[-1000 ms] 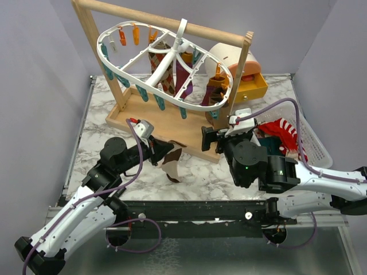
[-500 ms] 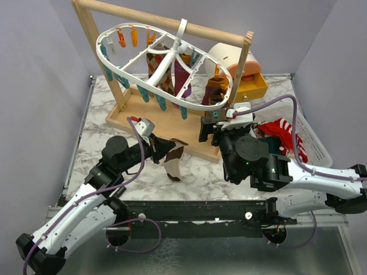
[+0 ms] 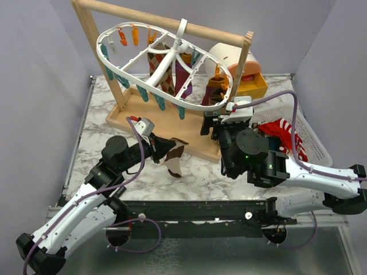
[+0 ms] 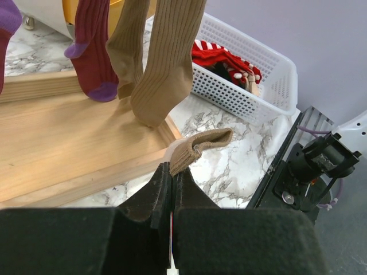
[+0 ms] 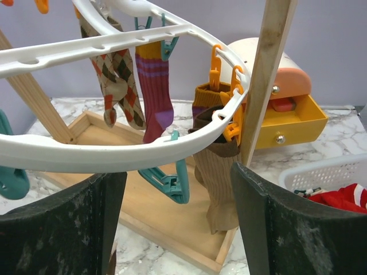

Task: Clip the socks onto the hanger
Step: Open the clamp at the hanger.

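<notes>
The white oval hanger (image 3: 143,87) hangs from the wooden rack and carries orange and teal clips. An argyle sock (image 3: 161,64), a maroon sock (image 3: 182,77) and a tan-brown sock (image 3: 217,91) hang clipped on it. My left gripper (image 3: 159,150) is shut on another tan-brown sock (image 3: 174,161) and holds it above the marble in front of the rack tray. In the left wrist view this sock (image 4: 200,146) sticks out of the shut gripper (image 4: 172,169). My right gripper (image 3: 211,127) is open just below the hanger's near rim (image 5: 114,152). A teal clip (image 5: 175,179) dangles between the fingers of the right gripper (image 5: 178,186).
The wooden bar-and-tray rack (image 3: 166,123) stands mid-table. A white slatted basket (image 3: 316,146) at the right holds a red-and-white striped sock (image 3: 285,132) and others. A white and orange box with a yellow drawer (image 3: 252,86) sits behind the rack's right post (image 5: 269,80).
My right gripper has moved away from me, up to the hanger's near rim. My left gripper has stayed in place, holding the tan-brown sock.
</notes>
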Controlling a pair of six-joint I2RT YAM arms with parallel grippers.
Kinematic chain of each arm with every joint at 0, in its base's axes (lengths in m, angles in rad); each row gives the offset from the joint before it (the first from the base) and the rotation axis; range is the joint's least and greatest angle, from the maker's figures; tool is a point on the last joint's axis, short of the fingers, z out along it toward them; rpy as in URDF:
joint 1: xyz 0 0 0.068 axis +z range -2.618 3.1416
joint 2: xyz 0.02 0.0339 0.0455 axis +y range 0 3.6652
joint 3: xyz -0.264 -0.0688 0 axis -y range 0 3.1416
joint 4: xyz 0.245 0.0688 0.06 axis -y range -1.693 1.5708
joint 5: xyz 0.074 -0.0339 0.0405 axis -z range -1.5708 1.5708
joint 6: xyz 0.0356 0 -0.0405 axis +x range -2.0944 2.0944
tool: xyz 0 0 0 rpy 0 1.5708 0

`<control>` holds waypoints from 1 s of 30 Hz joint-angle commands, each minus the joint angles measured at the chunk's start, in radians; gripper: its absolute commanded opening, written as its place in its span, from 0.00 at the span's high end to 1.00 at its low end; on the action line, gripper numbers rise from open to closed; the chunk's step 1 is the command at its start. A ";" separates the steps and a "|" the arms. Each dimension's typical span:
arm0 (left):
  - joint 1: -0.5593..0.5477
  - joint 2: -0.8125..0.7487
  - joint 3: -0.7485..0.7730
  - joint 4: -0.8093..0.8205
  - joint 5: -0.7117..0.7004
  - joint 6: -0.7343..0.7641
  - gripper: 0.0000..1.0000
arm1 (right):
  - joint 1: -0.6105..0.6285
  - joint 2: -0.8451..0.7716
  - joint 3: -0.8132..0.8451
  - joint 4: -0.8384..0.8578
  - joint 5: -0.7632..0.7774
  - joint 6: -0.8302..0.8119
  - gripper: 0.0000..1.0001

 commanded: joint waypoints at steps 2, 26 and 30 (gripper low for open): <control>0.006 -0.004 -0.012 0.027 0.014 -0.006 1.00 | -0.017 0.005 0.031 0.019 -0.016 -0.003 0.25; 0.006 0.040 0.027 0.067 0.041 -0.004 1.00 | -0.035 -0.010 0.051 -0.077 -0.066 0.054 0.64; 0.006 0.046 0.028 0.071 0.043 -0.002 1.00 | -0.036 -0.025 0.054 -0.110 -0.074 0.088 0.38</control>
